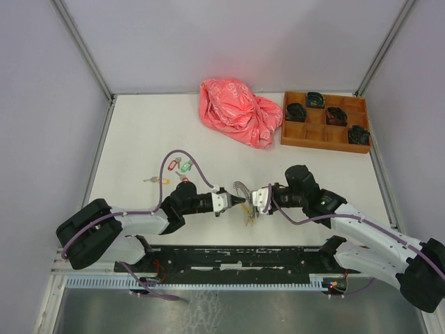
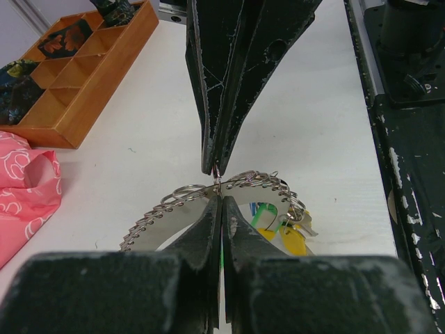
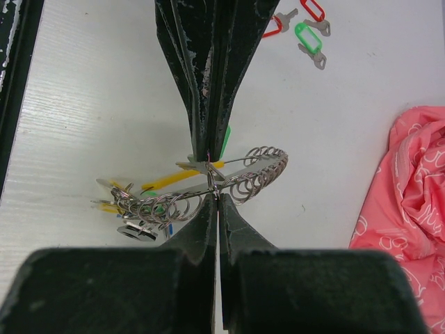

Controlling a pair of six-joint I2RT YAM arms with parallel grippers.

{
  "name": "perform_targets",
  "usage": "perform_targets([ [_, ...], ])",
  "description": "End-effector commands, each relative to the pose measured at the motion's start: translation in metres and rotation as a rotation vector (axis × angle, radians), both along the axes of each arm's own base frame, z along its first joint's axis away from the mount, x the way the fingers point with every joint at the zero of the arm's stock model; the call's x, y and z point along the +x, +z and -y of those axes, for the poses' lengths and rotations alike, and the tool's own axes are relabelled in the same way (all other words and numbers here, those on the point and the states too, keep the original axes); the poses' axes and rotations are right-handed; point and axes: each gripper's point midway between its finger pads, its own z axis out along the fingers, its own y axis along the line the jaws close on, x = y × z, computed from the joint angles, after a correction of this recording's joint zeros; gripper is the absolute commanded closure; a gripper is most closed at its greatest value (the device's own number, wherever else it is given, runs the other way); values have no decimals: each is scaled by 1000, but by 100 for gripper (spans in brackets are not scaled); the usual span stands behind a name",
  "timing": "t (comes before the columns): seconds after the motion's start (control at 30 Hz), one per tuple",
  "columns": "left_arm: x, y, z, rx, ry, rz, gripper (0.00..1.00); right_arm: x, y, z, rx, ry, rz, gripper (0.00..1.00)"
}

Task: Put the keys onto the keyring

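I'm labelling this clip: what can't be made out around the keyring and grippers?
Left wrist view: left gripper hides what it pinches; only a green sliver shows.
Top view: keys on the keyring too small to count.
Right wrist view: right gripper covers the keyring's near side.

Top cam sits high at 6 o'clock behind the arm bases, looking down toward 12 across the table. Wrist cams ride low and close, facing each other from 9 and 3; both catch the keyring and pink bag.
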Motion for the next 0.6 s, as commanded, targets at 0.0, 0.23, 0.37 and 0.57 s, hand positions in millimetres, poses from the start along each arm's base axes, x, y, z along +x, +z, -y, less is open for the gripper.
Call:
perform_targets([
  [0.0,5,21,9,-55,-2,17,97,6,26,-8,76,7,61,99],
  [0.23,7,21,10,-59,6,16,97,3,26,-9,80,22,53,99],
  [0.37,8,21,9,-58,16,15,97,3,26,-9,81,24,52,99],
  [0.57,9,20,7,-58,29,13,97,4,25,-8,72,11,54,99],
])
